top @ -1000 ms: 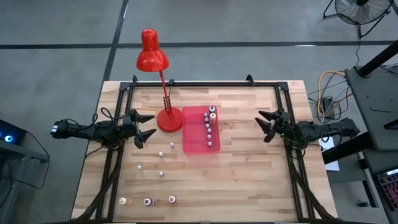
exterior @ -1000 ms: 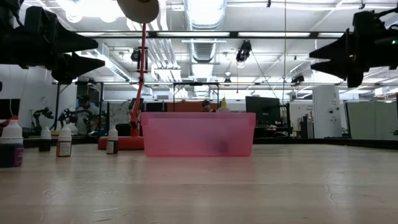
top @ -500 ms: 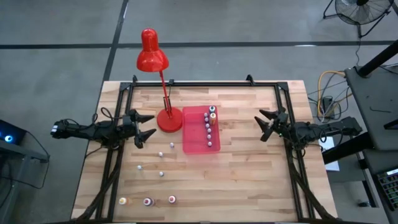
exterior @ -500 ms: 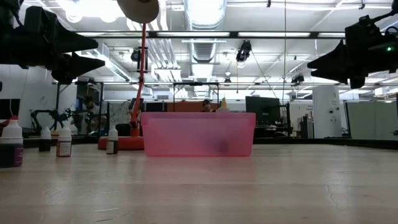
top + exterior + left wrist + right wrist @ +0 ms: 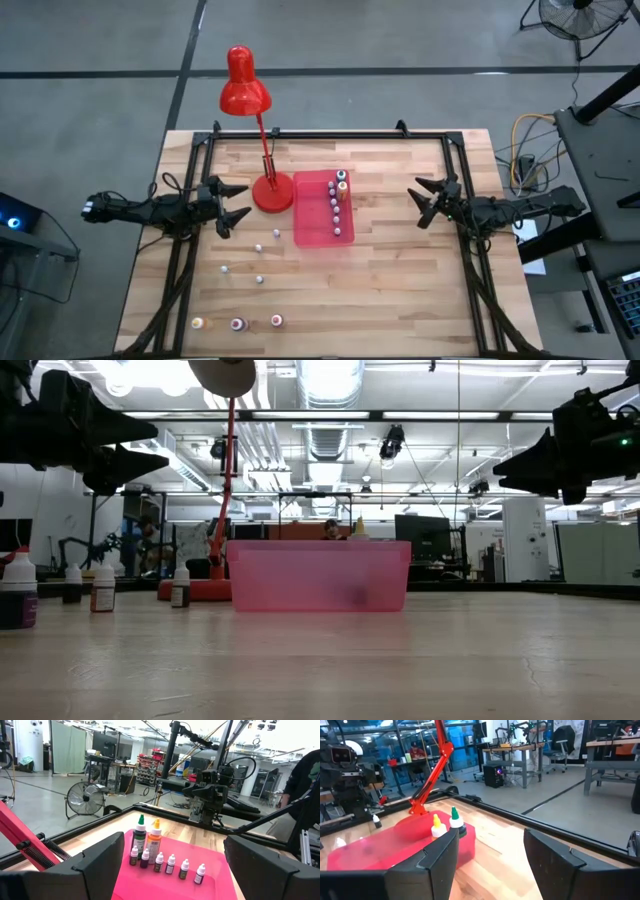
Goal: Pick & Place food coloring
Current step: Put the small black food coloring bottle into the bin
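We are hovering the left gripper (image 5: 236, 203) wide open beside the red lamp (image 5: 250, 115); the right gripper (image 5: 425, 203), jaws parted and empty, is hovering right of the pink tray (image 5: 306, 218) holding food coloring bottles (image 5: 337, 207).

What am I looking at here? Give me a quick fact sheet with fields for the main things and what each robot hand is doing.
Table: wooden top
Tray: pink-red, beside the lamp
Bottles in tray: a row along its right side
Bottles loose: scattered on the table's left part
Lamp: red desk lamp
Left hand: open, empty, above the table's left edge
Right hand: open, empty, above the table's right side
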